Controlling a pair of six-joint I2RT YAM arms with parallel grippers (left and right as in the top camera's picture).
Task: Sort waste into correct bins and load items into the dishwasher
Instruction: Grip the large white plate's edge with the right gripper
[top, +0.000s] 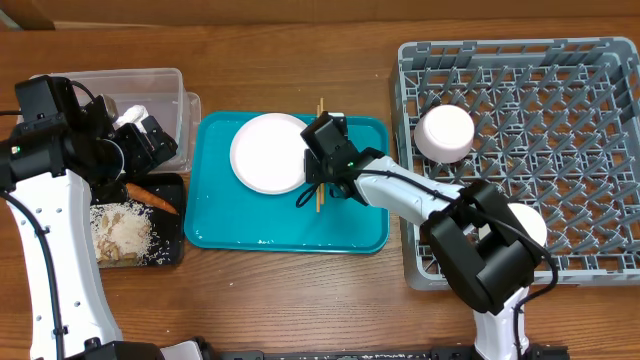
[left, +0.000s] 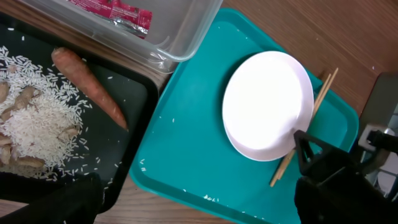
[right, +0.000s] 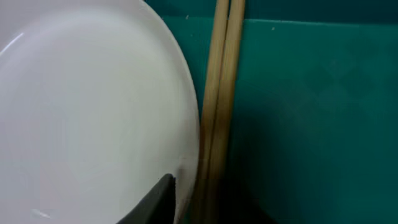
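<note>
Right claw (top: 318, 186) low on teal tray (top: 215, 228), at rim of white plate (top: 265, 152) beside wooden chopsticks (left: 320, 99); slightly open, whether closing impossible to tell. Left claw (top: 153, 137) near clear tub (top: 150, 82), wide open. Carrot (top: 152, 196), rice (top: 120, 230) in black tray (top: 172, 250).

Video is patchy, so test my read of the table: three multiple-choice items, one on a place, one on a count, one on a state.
1. Where does the carrot lie? A. clear tub B. black tray C. teal tray
2. How many white bowls show in the grey rack? A. none B. four C. two
3. The plate is: A. empty B. smeared with sauce C. cracked in half
1 B: it lies beside rice in the black tray. 2 C: one at the rack's left, a second bowl partly behind the right arm. 3 A: its white surface is bare.
</note>
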